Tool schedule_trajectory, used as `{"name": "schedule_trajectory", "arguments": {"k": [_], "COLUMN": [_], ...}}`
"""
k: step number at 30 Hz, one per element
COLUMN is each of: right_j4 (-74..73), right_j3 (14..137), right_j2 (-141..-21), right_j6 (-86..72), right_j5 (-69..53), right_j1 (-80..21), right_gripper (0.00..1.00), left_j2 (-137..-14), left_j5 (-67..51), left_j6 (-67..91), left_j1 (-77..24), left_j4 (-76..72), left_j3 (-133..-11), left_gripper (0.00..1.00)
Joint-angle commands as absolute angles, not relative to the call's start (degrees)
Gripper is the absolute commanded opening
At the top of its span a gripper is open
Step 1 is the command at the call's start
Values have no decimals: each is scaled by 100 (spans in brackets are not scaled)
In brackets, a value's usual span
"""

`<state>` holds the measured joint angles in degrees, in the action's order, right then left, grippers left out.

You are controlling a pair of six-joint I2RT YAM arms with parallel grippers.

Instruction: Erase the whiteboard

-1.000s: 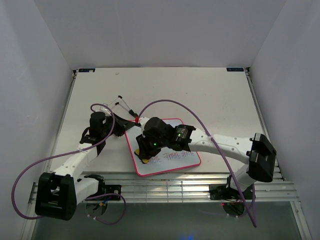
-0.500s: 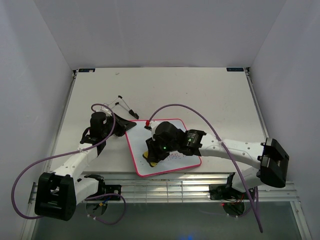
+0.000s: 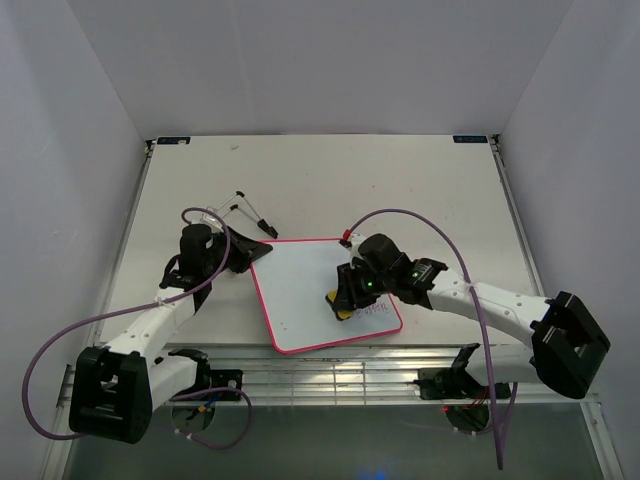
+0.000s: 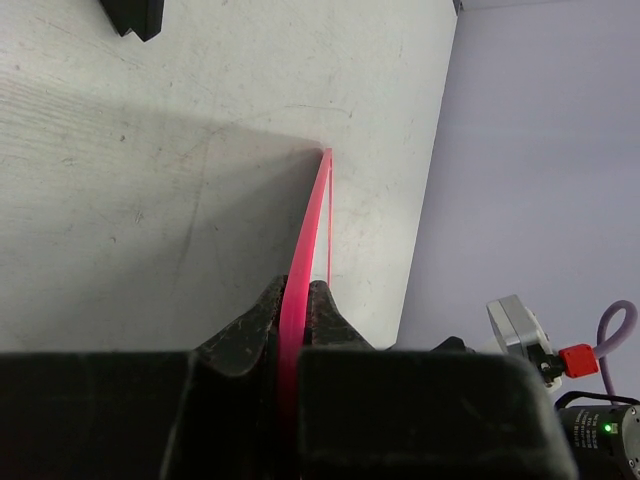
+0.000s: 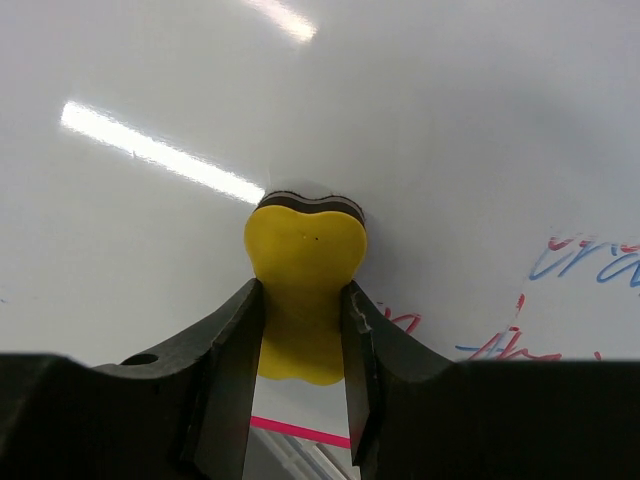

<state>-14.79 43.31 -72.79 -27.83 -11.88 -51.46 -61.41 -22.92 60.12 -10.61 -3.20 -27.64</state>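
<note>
The whiteboard (image 3: 300,290) is tilted, its far left corner held up off the table, white face with a pink-red rim; red and blue handwriting (image 3: 375,310) shows at its near right corner. My left gripper (image 3: 252,251) is shut on the board's far left rim, and the rim (image 4: 305,235) runs edge-on between its jaws (image 4: 293,300). My right gripper (image 3: 345,298) is shut on a yellow sponge (image 5: 304,270), pressed flat on the board (image 5: 420,130) just left of the writing (image 5: 590,260). The sponge (image 3: 343,305) peeks out under the right wrist.
A thin black wire stand (image 3: 245,208) lies on the table behind the left gripper. A slatted metal rail (image 3: 360,375) runs along the near edge. A black block (image 4: 135,15) sits at the top of the left wrist view.
My right gripper has slid the sponge rightward across the board, from its left part to the right part. Most of the handwriting along the near edge is gone. The left arm has held still.
</note>
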Motion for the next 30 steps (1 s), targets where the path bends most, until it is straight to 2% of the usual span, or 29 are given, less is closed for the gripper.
{"name": "schedule_trajectory", "arguments": {"k": [1,12,22,30], "right_j4": [-2312,-2697,-3067,-3129], "right_j3": [4209,6423,7364,7602], "right_j2": [-7559,-8411,-9017,-9044], "right_j6": [-2610,-2698,-2619,-2672], "right_j5": [-1336,-1072,-826,-800], "right_j1": [-5466,-6872,-7356,-7479], "right_gripper": [24,24,24,24], "left_j2": [-6117,-6100,-6100,-6064], "left_j5": [-1020,-976,-976,-967], "left_j6": [5273,5309,5335,5344], "left_j1": [-1046,-1046,-1046,-1046], "left_j4": [193,220,211,220], "left_j3": [-2663,-2646,-2628,-2602], "left_gripper": [0,0,0,0]}}
